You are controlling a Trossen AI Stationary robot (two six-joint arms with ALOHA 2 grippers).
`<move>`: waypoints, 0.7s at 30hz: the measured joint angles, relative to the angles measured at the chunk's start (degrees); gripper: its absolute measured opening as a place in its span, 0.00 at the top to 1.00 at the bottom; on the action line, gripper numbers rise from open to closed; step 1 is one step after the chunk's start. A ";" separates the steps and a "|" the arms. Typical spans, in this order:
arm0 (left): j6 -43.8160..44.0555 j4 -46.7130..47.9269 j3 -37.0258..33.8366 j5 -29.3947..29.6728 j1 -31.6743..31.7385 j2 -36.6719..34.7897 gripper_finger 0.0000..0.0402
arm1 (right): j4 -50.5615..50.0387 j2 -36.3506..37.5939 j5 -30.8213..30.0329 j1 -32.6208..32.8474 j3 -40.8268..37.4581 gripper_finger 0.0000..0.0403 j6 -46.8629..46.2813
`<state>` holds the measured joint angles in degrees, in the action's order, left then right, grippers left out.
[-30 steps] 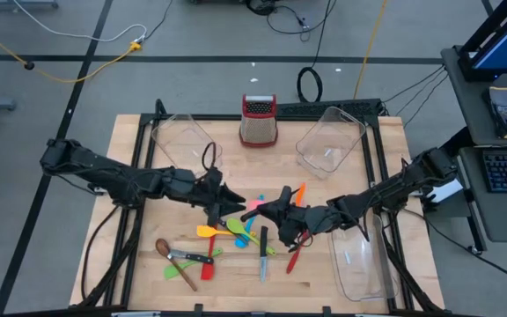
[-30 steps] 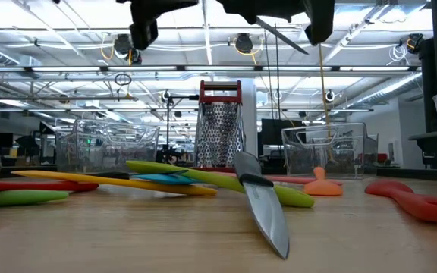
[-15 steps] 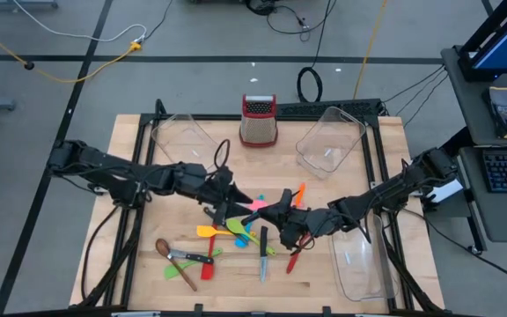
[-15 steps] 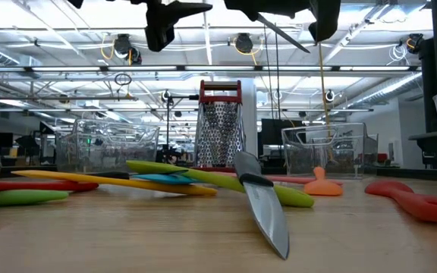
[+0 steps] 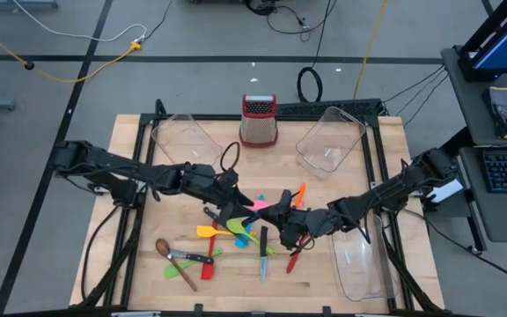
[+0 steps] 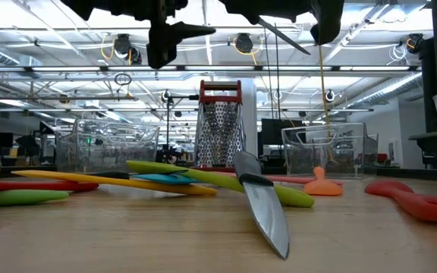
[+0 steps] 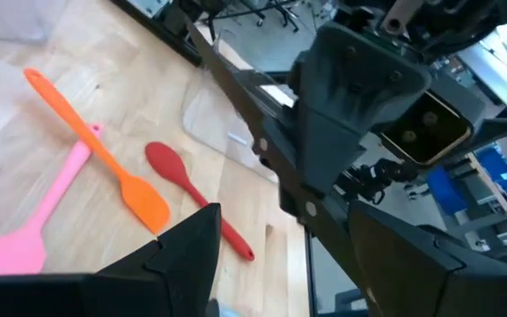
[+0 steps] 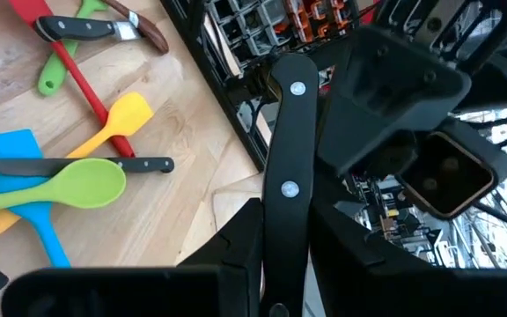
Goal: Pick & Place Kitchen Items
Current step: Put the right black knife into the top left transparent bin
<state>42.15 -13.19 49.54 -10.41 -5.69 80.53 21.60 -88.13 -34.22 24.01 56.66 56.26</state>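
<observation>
A black-handled steel knife [image 8: 289, 150] hangs above the middle of the table, with my right gripper [image 8: 289, 211] shut on it. The blade [image 6: 283, 34] slants away behind that gripper. My left gripper [image 7: 284, 220] faces it from the table's left, open, with one finger on either side of the handle's free end [image 7: 311, 209]; I cannot tell if they touch. Below them on the wood lie an orange spatula [image 7: 95, 145], a pink spatula [image 7: 42, 220], a red spoon [image 7: 183, 185], a second knife [image 5: 263, 251] and several other utensils. My right gripper pinches the knife's black riveted handle [image 8: 282, 229] between its two fingers, roughly level, coming from the table's right. The handle's rounded free end [image 8: 293, 66] sticks out past the fingertips toward the left gripper. The knife is lifted clear of the table.
A metal box grater [image 5: 259, 121] with a red top stands at the far edge. Clear plastic bins stand at the far left [image 5: 183, 136], the far right [image 5: 331, 141] and the near right [image 5: 359, 260]. Bare wood shows along the near left edge.
My left gripper has moved toward the table's right and a little down, closing in on the knife's handle in front of the right gripper. The right gripper and the knife have kept still.
</observation>
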 joint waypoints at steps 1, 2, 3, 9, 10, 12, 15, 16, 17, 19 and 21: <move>0.15 0.06 0.00 -0.11 0.16 0.07 0.38 | 0.19 -0.36 0.00 -0.06 0.00 0.84 -0.02; 0.24 0.27 0.00 -0.21 0.27 0.07 0.38 | 0.56 -0.88 -0.04 -0.28 0.00 0.84 -0.05; 0.24 0.41 -0.02 -0.18 0.33 0.11 0.38 | 0.76 -1.33 -0.06 -0.41 0.02 0.84 -0.16; -1.32 9.70 4.70 -0.21 -0.13 2.06 0.38 | 1.93 -5.13 -0.26 -1.82 0.07 0.84 0.07; -1.80 11.91 6.20 -0.44 -0.20 2.80 0.38 | 1.97 -5.59 -0.24 -2.05 0.07 0.84 0.10; -2.82 19.25 8.47 -0.93 -0.28 3.77 0.38 | 3.15 -6.30 -0.32 -2.62 0.07 0.84 0.45; -4.72 24.12 12.69 -1.20 -0.36 5.82 0.38 | 3.24 -6.75 -0.30 -3.05 0.13 0.84 0.11; -5.37 26.35 13.54 -1.26 -0.34 5.84 0.38 | 3.24 -6.78 -0.28 -3.15 0.09 0.84 0.05; -5.84 28.15 14.07 -1.37 -0.33 5.91 0.38 | 3.26 -6.78 -0.24 -3.30 0.09 0.84 -0.01; -6.14 27.76 15.41 -1.34 -0.17 7.31 0.38 | 3.65 -6.76 -0.26 -3.34 0.09 0.84 -0.04; -6.51 29.55 15.41 -1.34 0.02 7.57 0.38 | 3.92 -6.76 -0.24 -3.37 0.09 0.84 -0.04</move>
<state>35.64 16.36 64.95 -11.75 -5.67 88.10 25.52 -94.89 -34.46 20.64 56.75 56.22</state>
